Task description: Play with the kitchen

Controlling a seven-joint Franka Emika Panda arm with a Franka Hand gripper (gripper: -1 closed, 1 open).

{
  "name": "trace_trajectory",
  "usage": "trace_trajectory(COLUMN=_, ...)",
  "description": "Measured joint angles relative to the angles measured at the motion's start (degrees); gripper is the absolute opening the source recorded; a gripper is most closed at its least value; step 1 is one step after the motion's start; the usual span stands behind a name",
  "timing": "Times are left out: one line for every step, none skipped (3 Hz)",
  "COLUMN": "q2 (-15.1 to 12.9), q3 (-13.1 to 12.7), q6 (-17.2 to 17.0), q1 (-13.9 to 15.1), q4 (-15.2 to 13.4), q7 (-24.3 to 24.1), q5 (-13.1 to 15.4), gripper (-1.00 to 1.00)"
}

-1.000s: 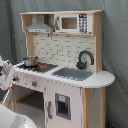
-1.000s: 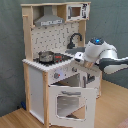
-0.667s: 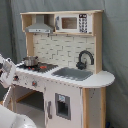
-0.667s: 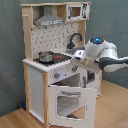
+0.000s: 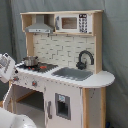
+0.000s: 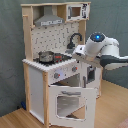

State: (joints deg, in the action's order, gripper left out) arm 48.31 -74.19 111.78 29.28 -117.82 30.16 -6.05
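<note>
Rising beside the kitchen (image 6: 47,75), arm (image 6: 102,50) slightly higher, oven door (image 6: 70,102) still open

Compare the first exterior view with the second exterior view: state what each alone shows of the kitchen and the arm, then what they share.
Only the first exterior view shows the grey sink basin and the whole microwave front. Only the second exterior view shows the oven door swung open with its window, and the arm's white body reaching in above that door. Both exterior views show the range hood, the pot on the stovetop and the black faucet.
</note>
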Motion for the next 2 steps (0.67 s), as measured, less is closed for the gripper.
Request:
trace_trajectory(q2=2.0, q3=0.4, q6=-3.7, q1=0.2, q4=2.2, q7=-1.3, q5=3.4, gripper=1.0)
trace_trajectory(q2=4.2, q3=0.4, q6=-6.6, q1=1.4, q4=4.7, q7=-2.3, q5=8.2, gripper=1.0)
